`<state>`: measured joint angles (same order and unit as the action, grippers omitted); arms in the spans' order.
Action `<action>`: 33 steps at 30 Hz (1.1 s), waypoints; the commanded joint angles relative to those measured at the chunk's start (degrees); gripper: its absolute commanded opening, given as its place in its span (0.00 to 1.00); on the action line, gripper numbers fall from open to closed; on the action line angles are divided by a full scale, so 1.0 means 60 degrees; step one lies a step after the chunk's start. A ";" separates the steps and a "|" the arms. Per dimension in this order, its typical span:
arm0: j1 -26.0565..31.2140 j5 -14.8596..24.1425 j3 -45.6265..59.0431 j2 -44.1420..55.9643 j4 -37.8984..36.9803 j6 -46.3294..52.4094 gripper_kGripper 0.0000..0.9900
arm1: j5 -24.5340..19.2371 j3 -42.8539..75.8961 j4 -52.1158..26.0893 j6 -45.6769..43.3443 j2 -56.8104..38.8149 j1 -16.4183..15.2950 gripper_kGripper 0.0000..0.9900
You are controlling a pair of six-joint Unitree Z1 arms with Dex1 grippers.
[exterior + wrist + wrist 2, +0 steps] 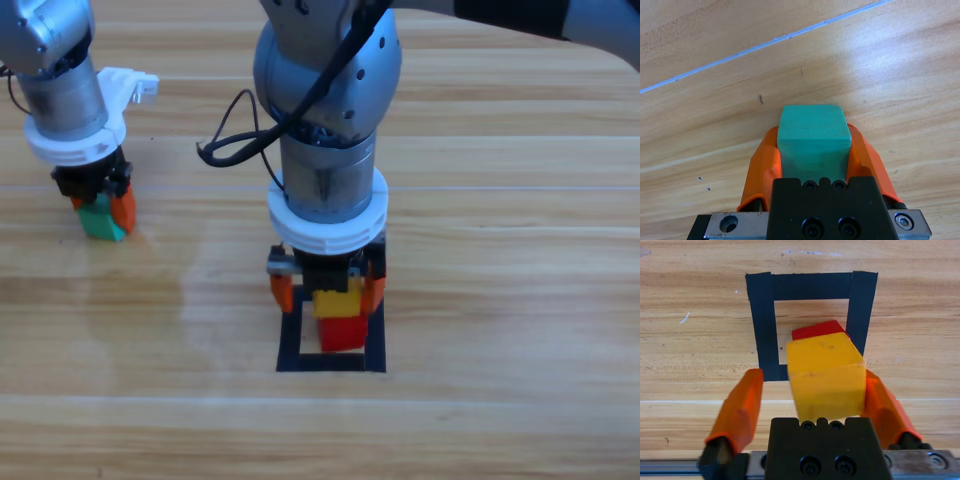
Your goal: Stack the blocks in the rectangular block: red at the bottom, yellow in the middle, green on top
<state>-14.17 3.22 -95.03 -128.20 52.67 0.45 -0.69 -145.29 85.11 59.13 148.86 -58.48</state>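
Three cubes: one red (343, 335), one yellow (338, 301), one green (101, 221); one taped frame (331, 362).

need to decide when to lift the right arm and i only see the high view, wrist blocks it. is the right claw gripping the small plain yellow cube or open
Observer: Open. In the right wrist view the right claw has one orange jaw standing clear of the small plain yellow cube; the other is close against its side.
Operator: is it square on the red one
Observer: No, it looks a little turned. A strip of the small bright red cube shows past its far edge, inside the black tape frame.
Operator: left claw really got the green?
Observer: Yes. The left wrist view shows the left claw shut on the small teal-green cube, a jaw against each side.
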 commanded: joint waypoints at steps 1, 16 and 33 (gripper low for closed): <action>-0.0216 0.0005 0.0018 -0.0635 -0.0121 0.0100 0.07 | -0.0309 0.0001 0.0112 -0.0025 0.0269 -0.0302 1.00; -0.0304 -0.0229 0.0003 0.0083 0.0245 0.0759 0.06 | -0.2316 0.0045 0.0112 -0.1065 -0.2852 -0.1224 1.00; -0.3234 -0.0434 -0.6032 -0.0151 0.4683 0.5593 0.00 | -0.1452 1.3770 -0.7769 -0.9298 -1.3428 -0.0023 1.00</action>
<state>-25.20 0.85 -131.37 -127.53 80.40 30.09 -11.40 -65.04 40.13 5.22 79.72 -61.90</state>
